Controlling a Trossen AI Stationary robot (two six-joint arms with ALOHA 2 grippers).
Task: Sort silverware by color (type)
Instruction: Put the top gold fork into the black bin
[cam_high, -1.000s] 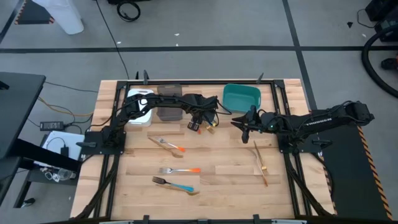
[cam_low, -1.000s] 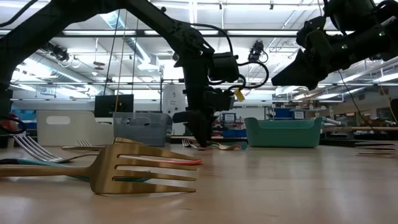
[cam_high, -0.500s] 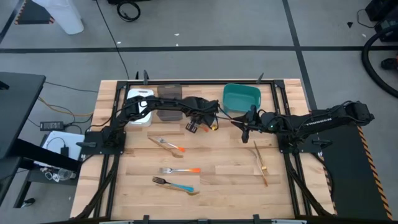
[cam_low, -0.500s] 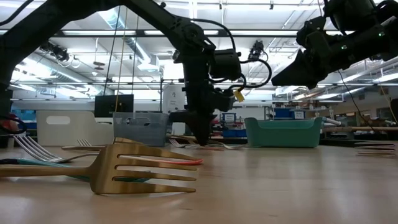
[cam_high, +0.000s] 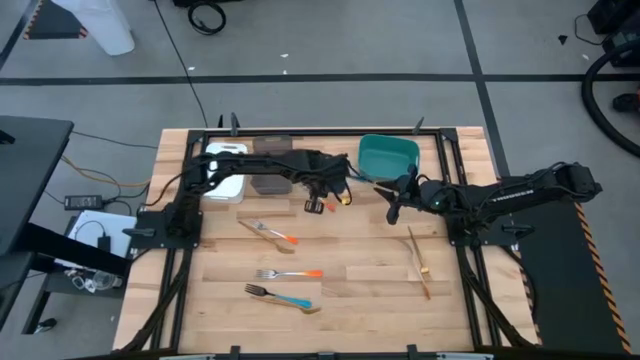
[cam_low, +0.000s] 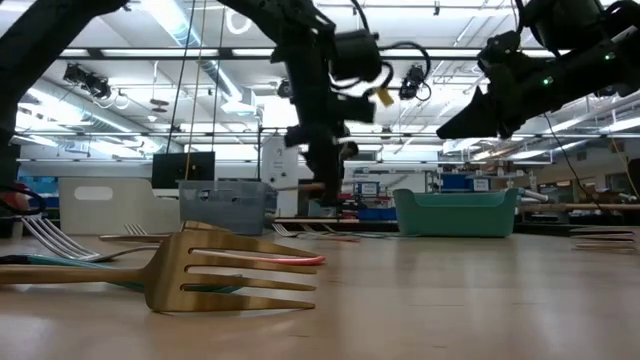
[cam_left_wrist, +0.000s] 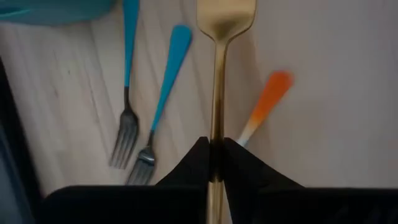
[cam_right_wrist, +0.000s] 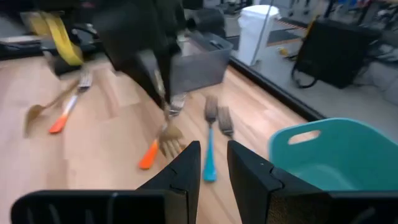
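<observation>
Table (cam_high: 360, 290) has the teal bin (cam_high: 388, 155) at the back edge. My left gripper (cam_left_wrist: 214, 148) is pinched shut on a gold utensil (cam_left_wrist: 219, 93), lifted above two blue forks (cam_left_wrist: 163, 93) and an orange one (cam_left_wrist: 266, 102). Right gripper (cam_right_wrist: 211, 163) hovers near the bin, fingers slightly apart, probably empty.

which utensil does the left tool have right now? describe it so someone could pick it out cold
Start at the teal bin at the table's far edge; just left of it the left tool is shut on a gold fork, lifted off the wood. Unlike the two blue-handled forks and the orange-handled one below, it is gold throughout.
</observation>
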